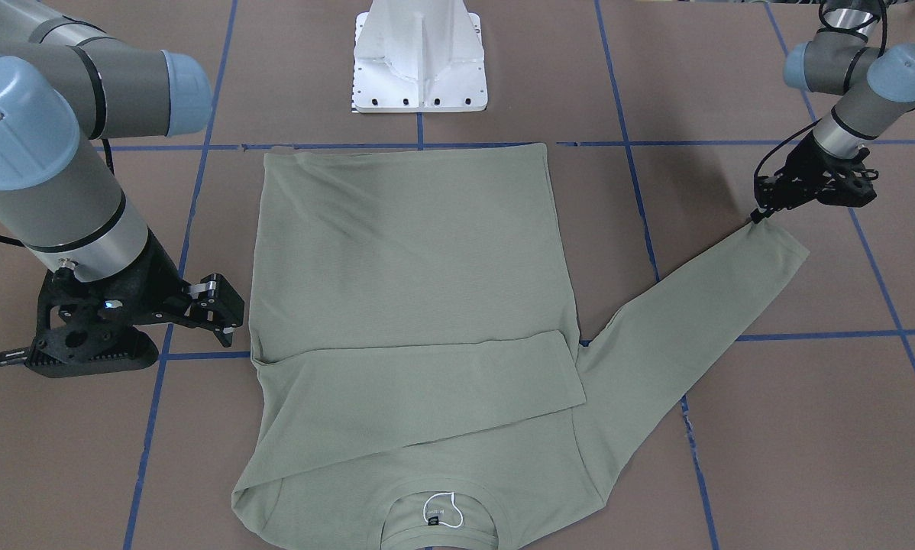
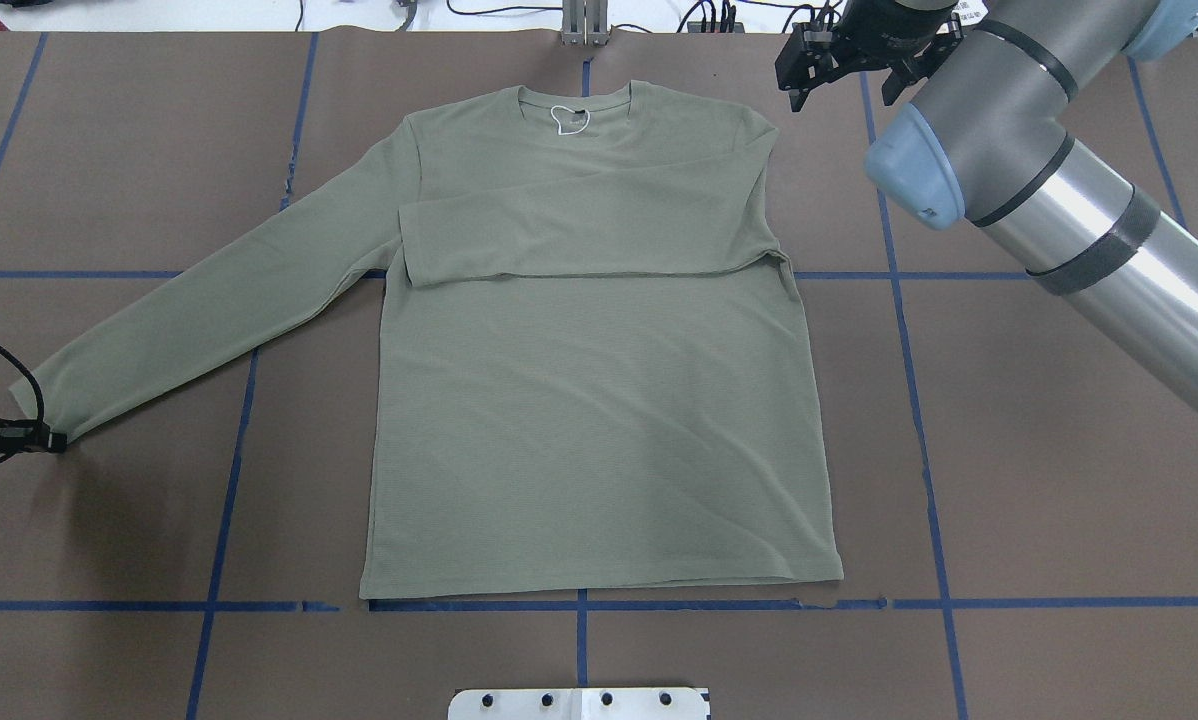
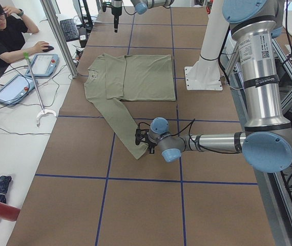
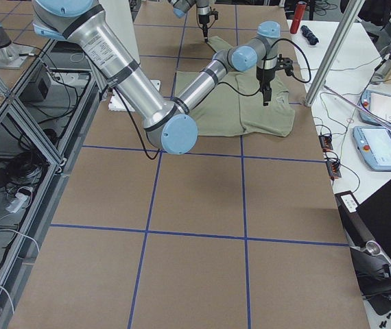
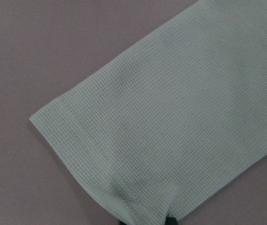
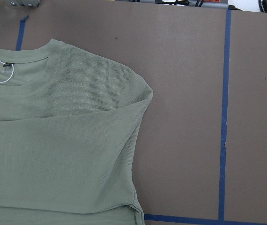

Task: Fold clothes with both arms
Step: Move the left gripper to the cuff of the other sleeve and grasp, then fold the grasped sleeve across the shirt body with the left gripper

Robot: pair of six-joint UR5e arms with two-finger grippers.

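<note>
The sage-green shirt lies flat on the brown table, its neck and white tag loop on the far side from the robot. One sleeve is folded across the chest. The other sleeve stretches out toward the robot's left. My left gripper is down at that sleeve's cuff and shut on its corner; the left wrist view shows the cuff puckered at the bottom edge. My right gripper hangs open beside the folded-sleeve shoulder, holding nothing.
The white pedestal stands at the robot's side of the table, just beyond the shirt's hem. Blue tape lines grid the surface. A person sits at a desk with tablets past the table's far edge, behind a metal post.
</note>
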